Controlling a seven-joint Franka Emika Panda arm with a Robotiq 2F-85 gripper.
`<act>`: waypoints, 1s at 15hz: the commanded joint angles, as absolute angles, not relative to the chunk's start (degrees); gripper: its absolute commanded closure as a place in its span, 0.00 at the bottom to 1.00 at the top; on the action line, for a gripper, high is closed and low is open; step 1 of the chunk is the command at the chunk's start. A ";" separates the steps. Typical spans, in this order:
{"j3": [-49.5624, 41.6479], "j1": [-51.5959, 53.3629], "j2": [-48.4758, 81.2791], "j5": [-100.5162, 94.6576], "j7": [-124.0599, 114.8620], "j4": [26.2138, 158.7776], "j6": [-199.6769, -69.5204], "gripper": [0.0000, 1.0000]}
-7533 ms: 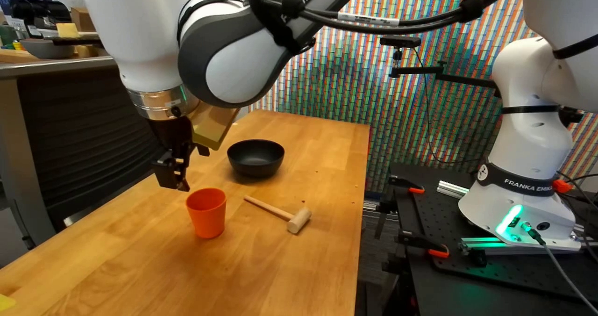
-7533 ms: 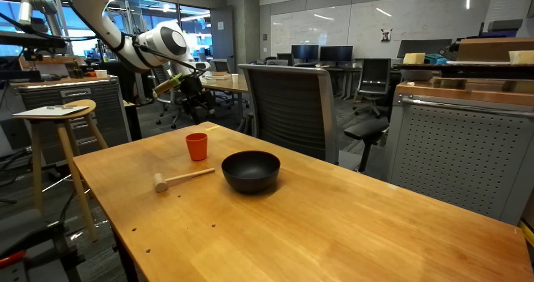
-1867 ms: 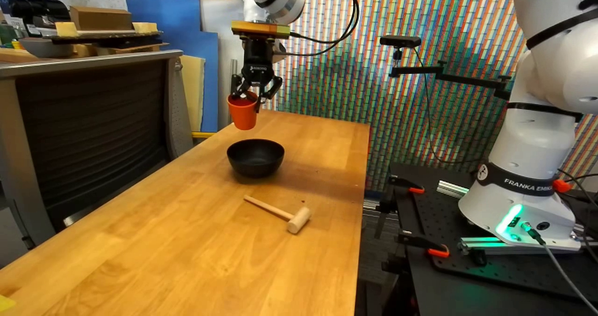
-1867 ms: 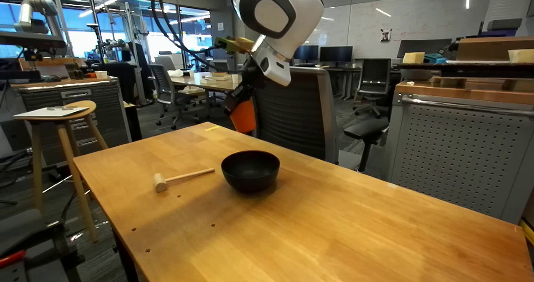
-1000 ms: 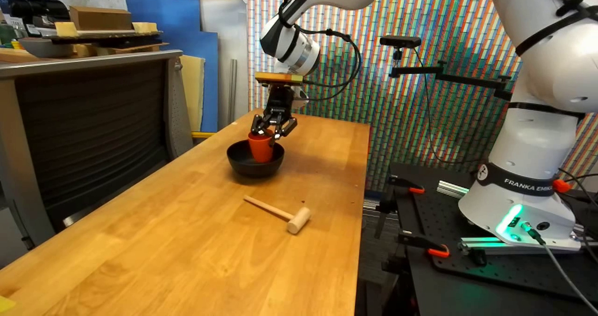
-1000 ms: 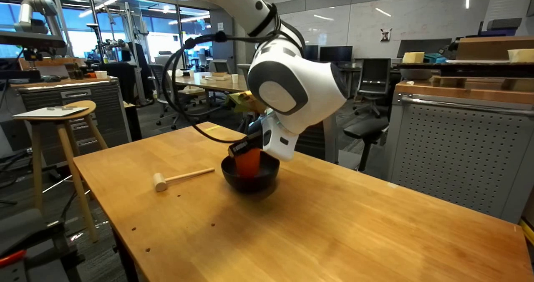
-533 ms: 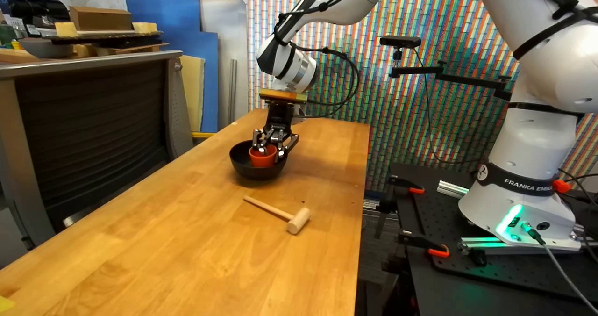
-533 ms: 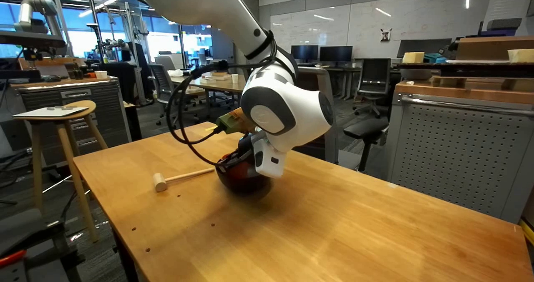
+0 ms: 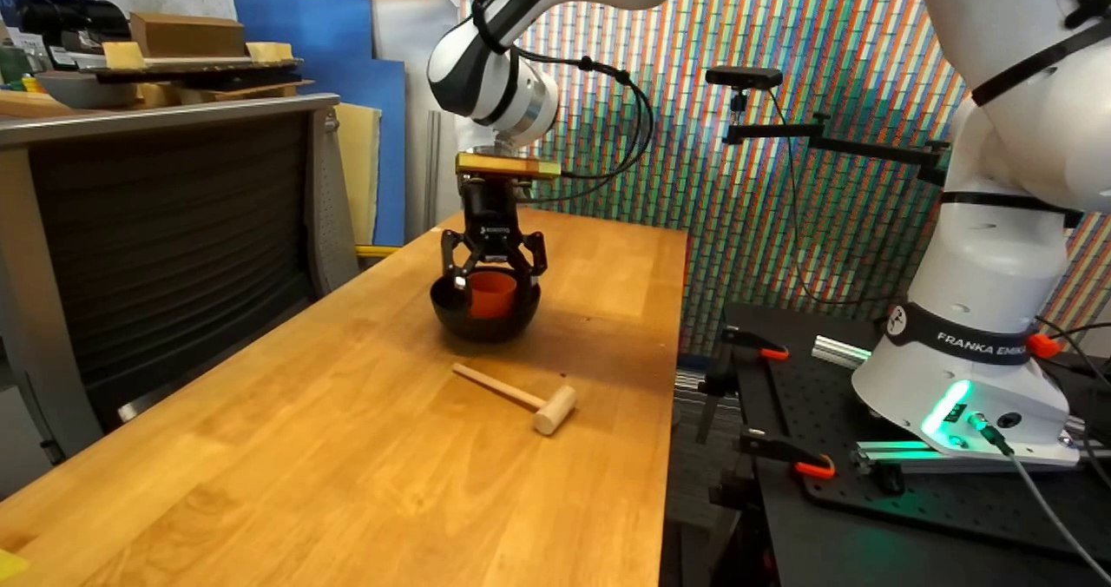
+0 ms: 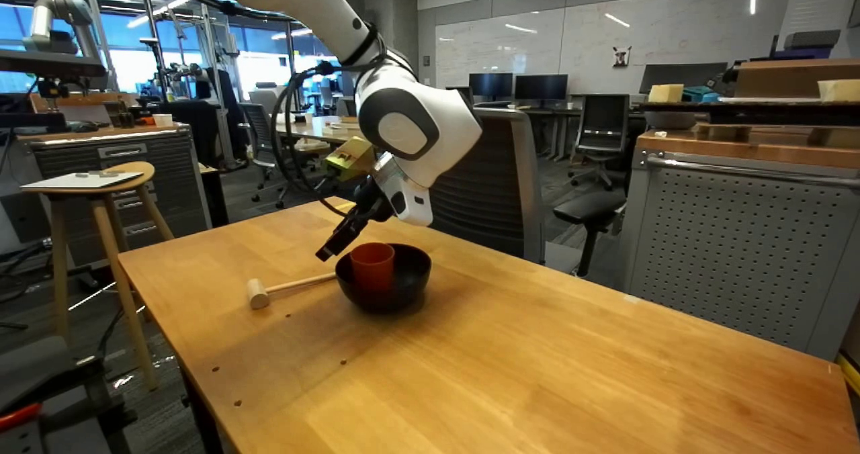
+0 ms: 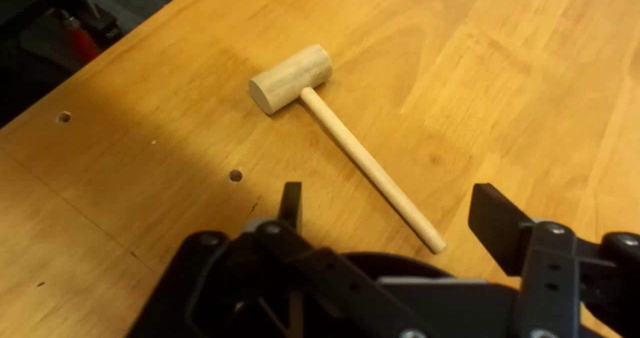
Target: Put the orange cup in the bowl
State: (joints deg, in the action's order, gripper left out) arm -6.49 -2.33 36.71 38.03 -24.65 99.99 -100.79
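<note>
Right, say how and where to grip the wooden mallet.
I'd take the wooden mallet by its handle, just short of the head, from above, the open gripper turned to close across the handle: it's slim and straight, its free end lies toward the black bowl, and the thicker head is probably heavier.

wooden worktop, in an exterior view | stool off its left corner | mesh chair just past its right edge, perforated cabinet farther along | whiteboard well beyond that edge | bright windows beyond the far edge | grey floor
</note>
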 commanded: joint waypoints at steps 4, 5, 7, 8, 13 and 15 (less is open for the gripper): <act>-4.43 4.29 28.51 21.29 -24.55 103.16 -100.57 0.00; -3.56 5.33 26.83 19.17 -24.43 104.20 -99.41 0.00; -1.68 7.53 23.17 15.34 -24.60 105.51 -97.87 0.00; -0.59 8.61 21.51 13.76 -24.63 105.72 -96.92 0.00; 5.01 13.14 14.62 7.28 -22.38 104.10 -92.80 0.00; 6.90 13.75 12.36 6.03 -19.37 103.31 -92.28 0.00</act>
State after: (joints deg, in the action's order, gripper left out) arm 4.99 13.25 16.69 8.43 -23.76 103.12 -94.01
